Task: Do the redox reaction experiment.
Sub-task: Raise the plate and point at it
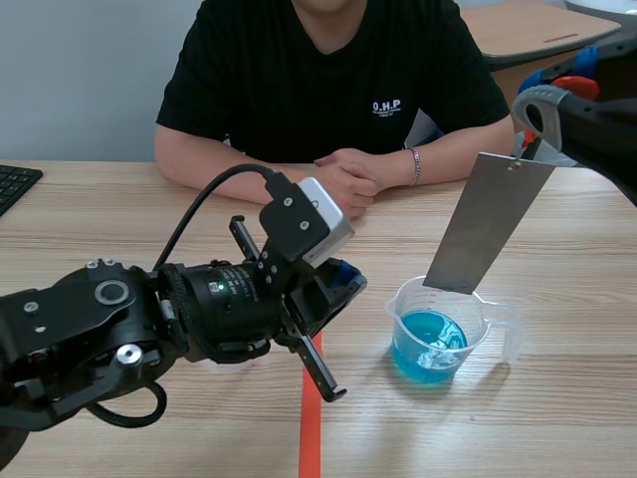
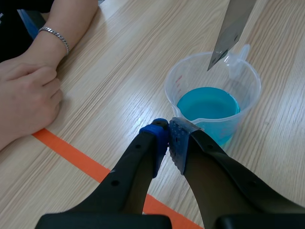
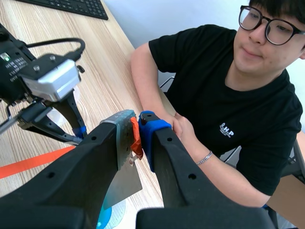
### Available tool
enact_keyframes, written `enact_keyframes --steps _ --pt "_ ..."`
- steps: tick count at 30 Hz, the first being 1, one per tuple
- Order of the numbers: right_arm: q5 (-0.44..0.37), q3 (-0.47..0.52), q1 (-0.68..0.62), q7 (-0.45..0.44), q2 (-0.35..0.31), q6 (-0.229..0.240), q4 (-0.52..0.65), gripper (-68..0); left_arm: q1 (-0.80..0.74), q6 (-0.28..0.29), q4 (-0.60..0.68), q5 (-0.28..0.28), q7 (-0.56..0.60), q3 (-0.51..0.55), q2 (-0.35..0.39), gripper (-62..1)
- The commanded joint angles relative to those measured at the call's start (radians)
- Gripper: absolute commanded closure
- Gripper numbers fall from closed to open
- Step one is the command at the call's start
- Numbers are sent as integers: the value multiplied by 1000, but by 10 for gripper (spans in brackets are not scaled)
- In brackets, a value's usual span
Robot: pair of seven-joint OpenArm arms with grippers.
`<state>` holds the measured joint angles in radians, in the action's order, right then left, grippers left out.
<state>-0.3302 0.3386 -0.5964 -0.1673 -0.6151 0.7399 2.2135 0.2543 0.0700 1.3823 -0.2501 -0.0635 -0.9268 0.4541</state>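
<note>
Two arms (image 1: 100, 319) (image 1: 597, 110) — one beaker (image 1: 443, 344), one plate (image 1: 488, 224)

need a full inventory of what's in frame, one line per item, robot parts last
metal strip: 1, grey, hanging tilted over the beaker, lower end above the liquid
beaker: 1, clear plastic, on the table right of the tape line
liquid: 1, blue, in the beaker's bottom
keyboard: 1, black, table's left edge
tape line: 1, orange-red, on the table near the middle
table: 1, light wood
person: 1, black T-shirt, seated across the table, hands clasped on it
left jaws: shut on nothing, low beside the beaker
right jaws: shut on the red clip that holds the metal strip's top end, raised
</note>
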Motion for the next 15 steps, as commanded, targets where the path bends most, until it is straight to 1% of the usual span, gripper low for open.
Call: enact_keyframes --steps 1,6,8,15 --pt "-15 10 6 -11 -8 6 14 -15 15 -6 -3 1 18 -10 -19 -46" --pt "-15 10 6 -11 -8 6 14 -15 26 -9 -34 4 42 -24 -46 -46" --pt "-14 10 6 -11 -8 6 14 -15 29 -16 -34 4 51 -28 -50 -46" --pt "-15 10 6 -11 -8 6 14 -15 29 -11 -33 4 109 -28 -55 -46"
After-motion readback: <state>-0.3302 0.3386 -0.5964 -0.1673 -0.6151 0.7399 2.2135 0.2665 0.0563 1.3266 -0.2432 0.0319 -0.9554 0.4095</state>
